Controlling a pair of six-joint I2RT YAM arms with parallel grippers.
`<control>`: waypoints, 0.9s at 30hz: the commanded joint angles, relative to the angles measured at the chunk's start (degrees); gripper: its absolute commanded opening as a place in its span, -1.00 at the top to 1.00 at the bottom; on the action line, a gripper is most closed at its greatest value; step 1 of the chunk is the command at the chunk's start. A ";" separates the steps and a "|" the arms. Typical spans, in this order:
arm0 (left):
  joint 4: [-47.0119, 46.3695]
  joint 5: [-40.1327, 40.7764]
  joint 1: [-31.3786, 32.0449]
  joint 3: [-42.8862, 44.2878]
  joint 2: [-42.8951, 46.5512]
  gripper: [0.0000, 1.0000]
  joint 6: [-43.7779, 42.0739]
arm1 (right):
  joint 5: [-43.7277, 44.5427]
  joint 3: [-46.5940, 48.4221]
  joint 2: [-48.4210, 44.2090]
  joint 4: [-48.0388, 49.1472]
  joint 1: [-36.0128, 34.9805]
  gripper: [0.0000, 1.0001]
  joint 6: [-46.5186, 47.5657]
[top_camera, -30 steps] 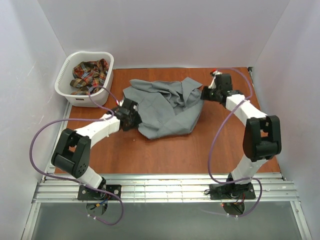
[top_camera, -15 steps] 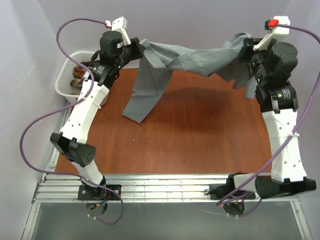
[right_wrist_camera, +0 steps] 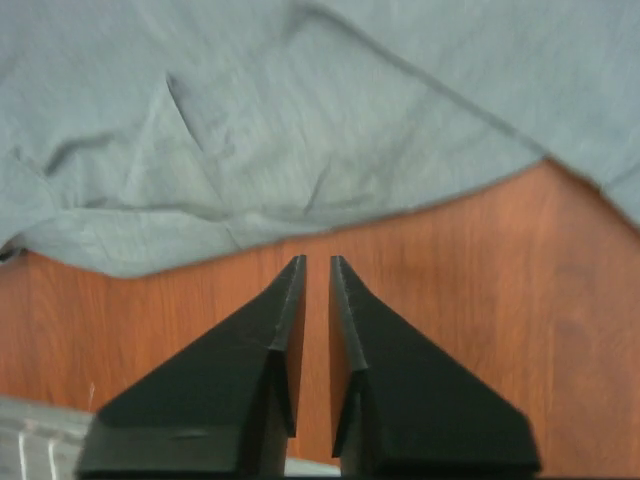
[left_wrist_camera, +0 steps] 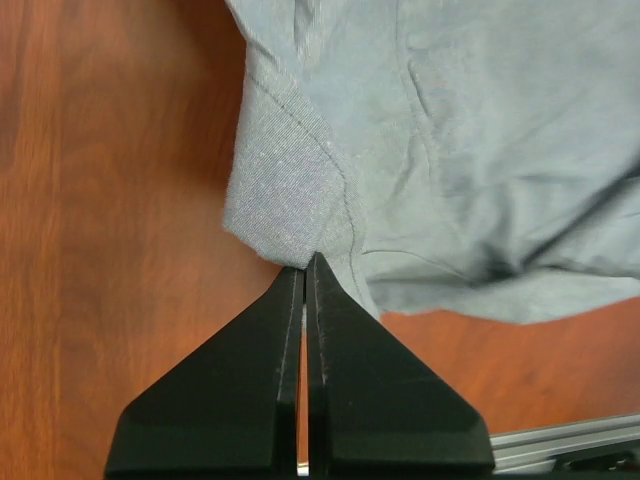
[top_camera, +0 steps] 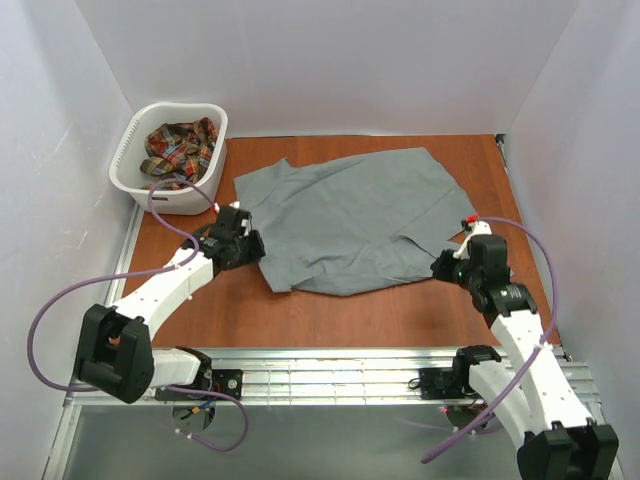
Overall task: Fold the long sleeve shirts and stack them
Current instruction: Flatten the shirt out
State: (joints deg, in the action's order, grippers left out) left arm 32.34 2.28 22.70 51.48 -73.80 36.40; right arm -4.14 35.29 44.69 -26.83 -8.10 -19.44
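Note:
The grey long sleeve shirt [top_camera: 350,215] lies spread out flat across the middle of the table. My left gripper [top_camera: 257,247] is at the shirt's left edge. In the left wrist view it [left_wrist_camera: 305,262] is shut, its tips pinching the edge of a grey cuff [left_wrist_camera: 285,210]. My right gripper [top_camera: 440,268] is low at the shirt's near right hem. In the right wrist view it [right_wrist_camera: 318,260] is slightly open and empty, just short of the grey cloth [right_wrist_camera: 300,120]. The plaid shirt [top_camera: 178,148] lies bunched in the basket.
The white laundry basket [top_camera: 135,135] stands at the back left corner. White walls enclose the table on three sides. A metal rail [top_camera: 330,375] runs along the near edge. Bare wood [top_camera: 350,315] shows in front of the shirt.
One second ago the grey shirt lay crumpled. Both arms then lifted it high and stretched it between them. Now it lies flat, both arms are low, and the right gripper has let go.

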 commanded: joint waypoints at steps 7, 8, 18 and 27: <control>-1.57 -0.52 -0.20 -10.52 9.55 1.00 3.50 | -6.24 -8.22 -15.33 -10.09 -0.07 0.49 -7.19; -1.66 -0.70 -0.20 -10.96 9.64 1.00 3.59 | -3.88 -7.87 -14.46 -9.82 0.01 0.27 -7.28; -0.78 -1.57 -0.55 -13.25 10.87 1.00 5.08 | 15.02 4.70 11.09 0.54 0.10 -0.14 -6.49; -2.02 -7.21 -0.55 -17.99 15.97 1.00 7.81 | 26.38 8.39 24.29 4.42 4.74 -0.30 -5.60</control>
State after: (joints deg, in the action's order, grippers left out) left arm 30.39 -2.76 22.33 34.28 -60.05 43.09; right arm 15.51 41.89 66.54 -24.18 -6.52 -24.91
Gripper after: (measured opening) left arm 0.005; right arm 0.648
